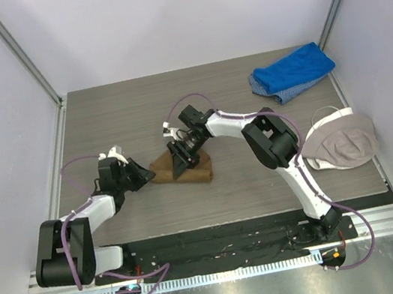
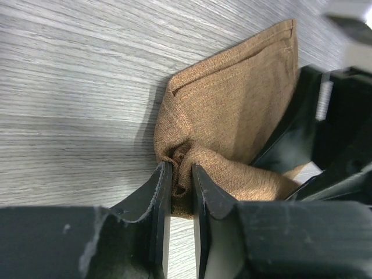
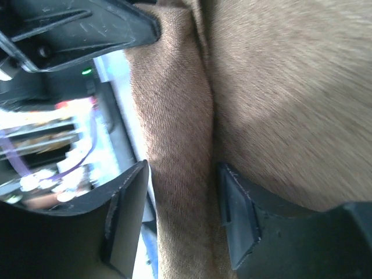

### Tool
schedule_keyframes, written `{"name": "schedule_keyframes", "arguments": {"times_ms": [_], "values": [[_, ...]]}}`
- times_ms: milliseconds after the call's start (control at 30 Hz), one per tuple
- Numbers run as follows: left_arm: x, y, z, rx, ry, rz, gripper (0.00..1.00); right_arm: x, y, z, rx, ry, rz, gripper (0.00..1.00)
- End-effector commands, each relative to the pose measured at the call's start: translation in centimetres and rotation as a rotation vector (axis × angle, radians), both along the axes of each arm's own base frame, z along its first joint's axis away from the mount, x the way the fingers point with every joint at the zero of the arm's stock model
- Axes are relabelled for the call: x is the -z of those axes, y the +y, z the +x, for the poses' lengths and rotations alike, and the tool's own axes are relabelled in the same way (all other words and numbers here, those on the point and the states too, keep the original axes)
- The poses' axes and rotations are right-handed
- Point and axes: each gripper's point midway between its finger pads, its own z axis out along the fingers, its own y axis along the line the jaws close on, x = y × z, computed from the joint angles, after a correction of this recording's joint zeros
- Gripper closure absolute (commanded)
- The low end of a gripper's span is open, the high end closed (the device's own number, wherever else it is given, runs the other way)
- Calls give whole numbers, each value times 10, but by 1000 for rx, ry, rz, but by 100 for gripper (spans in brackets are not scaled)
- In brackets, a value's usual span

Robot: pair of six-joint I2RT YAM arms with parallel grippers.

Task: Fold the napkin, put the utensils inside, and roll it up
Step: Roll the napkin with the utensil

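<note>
Pinching napkin point(image 2: 232, 116) corner at 9 o'clock with left jaws; straddling a raised fold with right jaws spread, on worktop point(image 1: 137, 112)

Seen from above, the right hand point(image 1: 180, 156) hides the middle of the napkin point(image 1: 202, 171); the right wrist camera shows it blurred and cropped on three sides.

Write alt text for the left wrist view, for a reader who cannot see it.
The left gripper pinches a bunched corner of the tan napkin, which lies on the grey wood-grain table. Black robot parts cover the napkin's right edge.
</note>
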Motion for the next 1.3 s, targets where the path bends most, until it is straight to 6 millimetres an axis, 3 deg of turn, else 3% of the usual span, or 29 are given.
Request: {"name": "schedule_keyframes", "arguments": {"times_ms": [0, 200, 333, 633, 733, 767, 800, 900, 967, 1133, 1267], "values": [[-4, 5, 8, -10, 13, 41, 80, -13, -12, 39, 73, -329, -112, 38], [-1, 1, 7, 9, 51, 35, 82, -44, -11, 48, 93, -536, -73, 31], [1, -3, 7, 26, 77, 35, 82, -53, -4, 45, 88, -669, -55, 27], [4, -9, 6, 50, 120, 47, 83, -33, -1, 28, 23, -785, -133, 27], [3, -10, 6, 53, 117, 48, 82, -25, -3, 24, 11, -761, -155, 39], [3, -10, 6, 52, 119, 47, 81, -23, -4, 23, 14, -750, -161, 50], [2, -10, 7, 51, 117, 48, 80, -21, -5, 22, 15, -746, -166, 53], [-1, -9, 8, 42, 106, 49, 72, -14, -9, 17, 17, -720, -180, 64], [-6, -8, 11, 35, 92, 50, 61, -8, -11, 13, 10, -698, -183, 71], [-14, -4, 12, 12, 55, 67, 39, 6, -13, 4, 5, -599, -161, 80], [-23, 1, 11, -8, 5, 82, 32, 11, -14, -1, 9, -510, -89, 81]]}}
